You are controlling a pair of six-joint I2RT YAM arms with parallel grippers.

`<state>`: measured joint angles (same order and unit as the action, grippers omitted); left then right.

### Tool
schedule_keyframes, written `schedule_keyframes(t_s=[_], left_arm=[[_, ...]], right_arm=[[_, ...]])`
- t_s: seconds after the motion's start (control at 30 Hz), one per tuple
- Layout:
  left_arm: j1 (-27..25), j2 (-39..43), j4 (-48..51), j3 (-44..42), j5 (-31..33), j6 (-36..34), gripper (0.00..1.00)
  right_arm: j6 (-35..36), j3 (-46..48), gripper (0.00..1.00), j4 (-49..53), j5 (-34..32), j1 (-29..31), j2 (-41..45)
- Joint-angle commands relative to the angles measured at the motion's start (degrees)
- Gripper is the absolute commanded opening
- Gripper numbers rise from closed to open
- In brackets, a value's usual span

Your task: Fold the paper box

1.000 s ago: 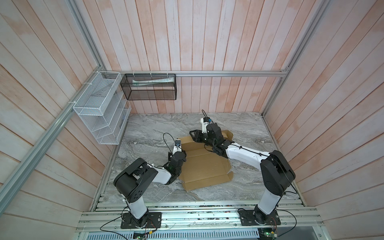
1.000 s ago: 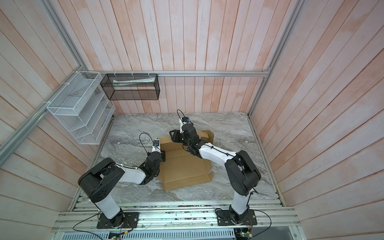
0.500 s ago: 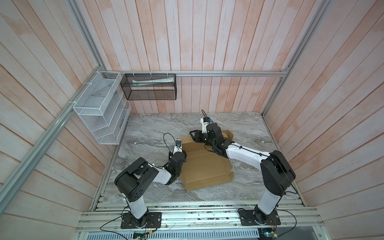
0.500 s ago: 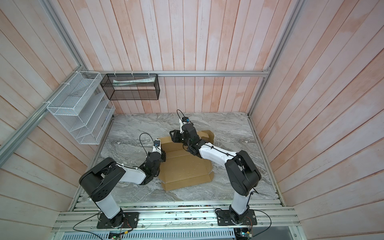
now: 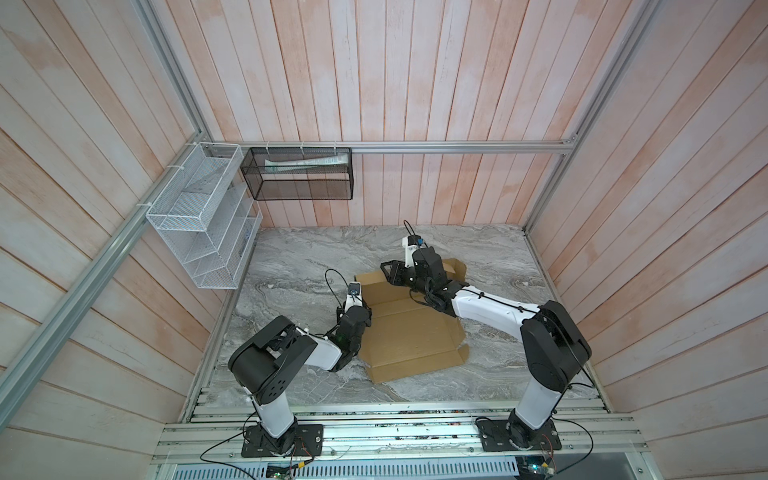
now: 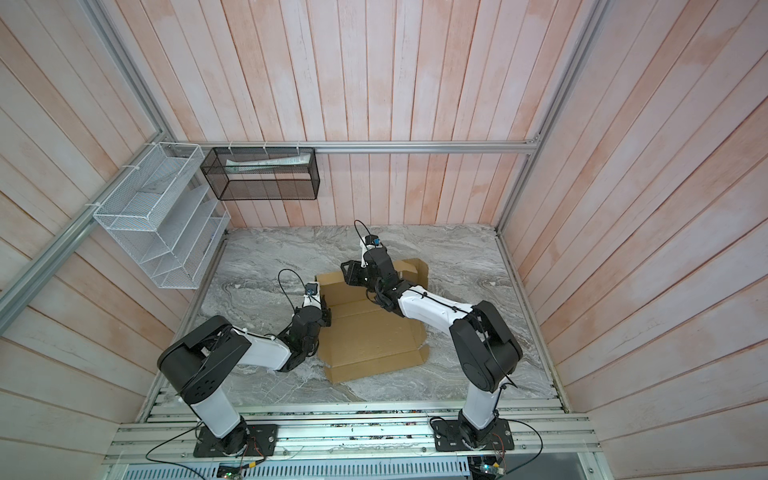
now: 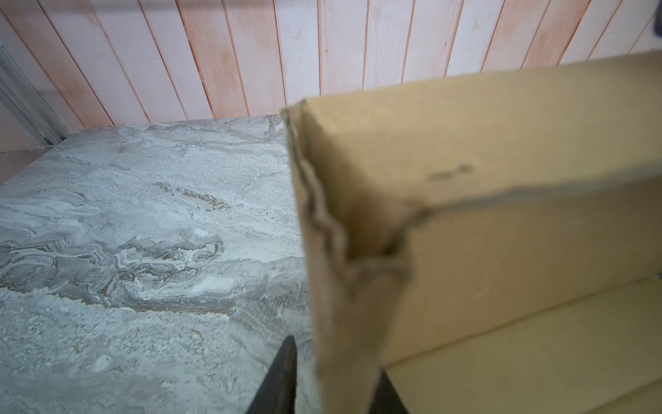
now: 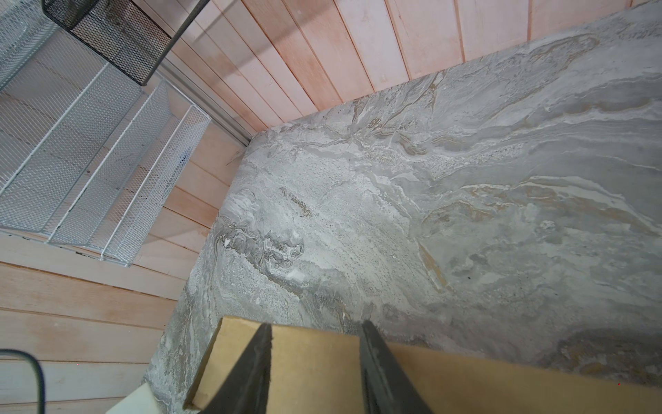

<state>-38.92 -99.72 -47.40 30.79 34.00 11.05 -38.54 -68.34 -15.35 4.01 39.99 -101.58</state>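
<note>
Paper box (image 5: pixel 411 336), one; left pincer (image 7: pixel 333 365), right pincer (image 8: pixel 317 326): two

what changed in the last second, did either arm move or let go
The left gripper has loosened its jaws around the raised side flap of the paper box; the flap stands upright between them. The box and the right gripper, open over the far flap, stayed where they were.
</note>
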Motion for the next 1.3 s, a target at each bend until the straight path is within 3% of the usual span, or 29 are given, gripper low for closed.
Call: schedule_keyframes(t_s=[0.0, 0.2, 0.63, 0.83, 1.27], left_arm=[[0.0, 1.4, 2.4, -0.2, -0.7, 2.2, 0.31], [0.0, 0.9, 2.7, 0.0, -0.6, 1.8, 0.29], [0.0, 0.7, 1.5, -0.6, 3.3, 2.6, 0.00], [0.0, 0.8, 1.2, -0.6, 3.5, 3.1, 0.00], [0.7, 2.3, 0.0, -3.5, 1.1, 4.3, 0.00]], right_arm=[[-0.7, 0.7, 0.42, 1.0, -1.1, 0.1, -1.2], [-0.6, 0.3, 0.42, 0.8, -1.2, 0.1, -1.5], [-0.1, 0.1, 0.42, -0.5, -0.4, 0.0, -1.6], [1.5, -2.7, 0.43, 2.0, -0.1, 0.0, -2.3], [8.8, -1.9, 0.65, 10.1, -4.7, -0.4, 5.2]])
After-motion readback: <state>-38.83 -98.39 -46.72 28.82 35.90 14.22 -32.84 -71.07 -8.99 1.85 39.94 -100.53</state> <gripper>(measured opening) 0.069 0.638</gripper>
